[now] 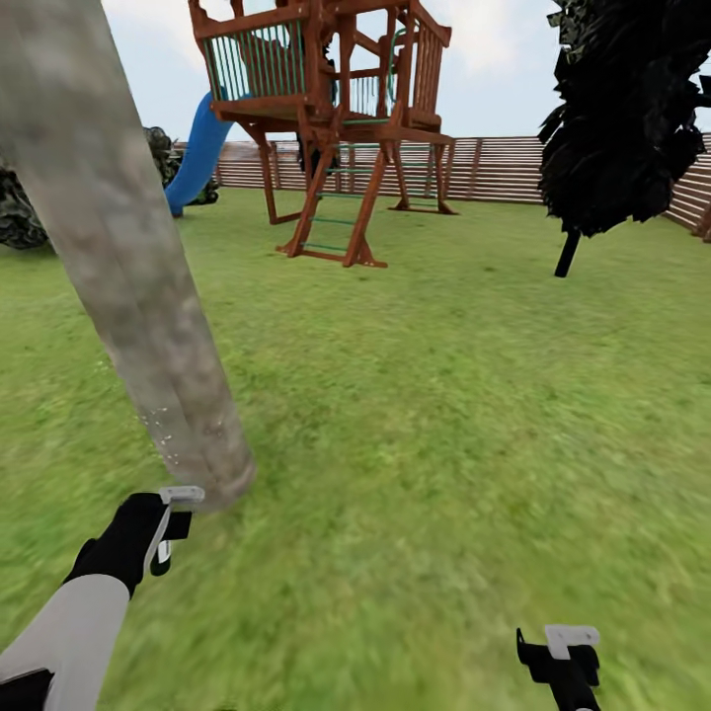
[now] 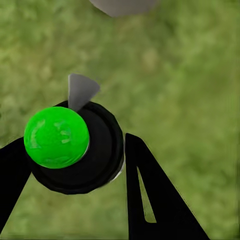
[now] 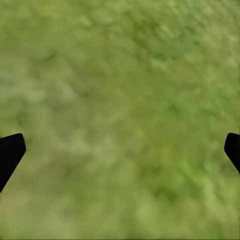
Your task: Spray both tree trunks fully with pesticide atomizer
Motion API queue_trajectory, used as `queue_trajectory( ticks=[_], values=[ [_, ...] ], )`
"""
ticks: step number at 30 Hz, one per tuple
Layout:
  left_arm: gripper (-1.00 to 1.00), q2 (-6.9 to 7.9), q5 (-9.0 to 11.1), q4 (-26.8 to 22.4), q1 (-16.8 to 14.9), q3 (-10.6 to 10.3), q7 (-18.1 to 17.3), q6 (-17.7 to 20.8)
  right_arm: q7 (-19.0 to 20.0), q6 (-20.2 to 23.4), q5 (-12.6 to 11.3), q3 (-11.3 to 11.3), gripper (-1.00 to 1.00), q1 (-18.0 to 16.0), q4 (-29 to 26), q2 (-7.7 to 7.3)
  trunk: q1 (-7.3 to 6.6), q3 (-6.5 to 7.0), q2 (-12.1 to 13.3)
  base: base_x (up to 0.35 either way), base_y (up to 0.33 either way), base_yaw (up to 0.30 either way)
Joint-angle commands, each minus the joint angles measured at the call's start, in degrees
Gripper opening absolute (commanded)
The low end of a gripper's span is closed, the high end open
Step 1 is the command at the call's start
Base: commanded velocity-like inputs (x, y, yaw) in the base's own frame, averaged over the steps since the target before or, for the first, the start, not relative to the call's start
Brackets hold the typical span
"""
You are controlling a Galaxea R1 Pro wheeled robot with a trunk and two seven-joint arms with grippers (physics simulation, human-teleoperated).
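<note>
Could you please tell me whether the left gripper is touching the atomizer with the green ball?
Touching: in the left wrist view, both black fingers of the left gripper press against the atomizer.

Tree trunk [image 1: 118, 267] top cut off, playset [image 1: 326, 109] roof cropped, right claw [image 3: 120, 150] fingertips barely in frame

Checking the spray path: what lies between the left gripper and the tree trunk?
Nothing; the head view shows left gripper right beside tree trunk.
</note>
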Motion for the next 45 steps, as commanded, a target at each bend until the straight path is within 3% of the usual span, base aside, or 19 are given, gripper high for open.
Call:
queue_trajectory(
  ticks=[1, 20, 37, 43, 44, 45],
  values=[
    [-1.0, -0.06, -0.31, -0.05, -0.04, 0.13, -0.18, 0.22, -0.28, -0.19, 0.61, -0.31, 1.0, -0.05, 0.1, 0.0, 0.0, -0.05, -0.02, 0.021, -0.027, 0.277],
    [-1.0, -0.25, -0.27, -0.24, -0.06, 0.25, -0.58, 0.32, -0.28, -0.19, 0.61, -0.31, 1.0, -0.05, 0.1, 0.08, 0.0, -0.05, -0.02, 0.1, -0.094, 0.277],
    [-1.0, -0.25, -0.22, -0.42, -0.08, 0.24, -0.58, 0.38, -0.35, -0.17, 0.61, -0.31, 1.0, 0.03, 0.1, -0.01, 0.0, -0.05, -0.02, 0.054, -0.274, 0.019],
    [-1.0, -0.25, -0.17, -0.79, -0.07, 0.3, -0.82, 0.4, -0.37, -0.19, 0.61, -0.31, 1.0, 0.04, 0.1, 0.0, 0.0, -0.05, -0.02, 0.086, -0.275, 0.237],
    [-1.0, -0.3, 0.88, -0.92, -0.1, 0.16, -0.89, 0.4, -0.37, -0.19, 0.61, -0.31, 1.0, 0.04, 0.1, 0.0, 0.0, -0.05, -0.02, -0.078, -0.266, 0.275],
    [-1.0, -0.27, 3.85, -1.14, -0.44, -0.22, -1.04, 0.4, -0.37, -0.19, 0.61, -0.34, 1.0, 0.04, 0.08, 0.0, 0.0, -0.05, -0.02, -0.238, -0.178, 0.276]
  ],
)
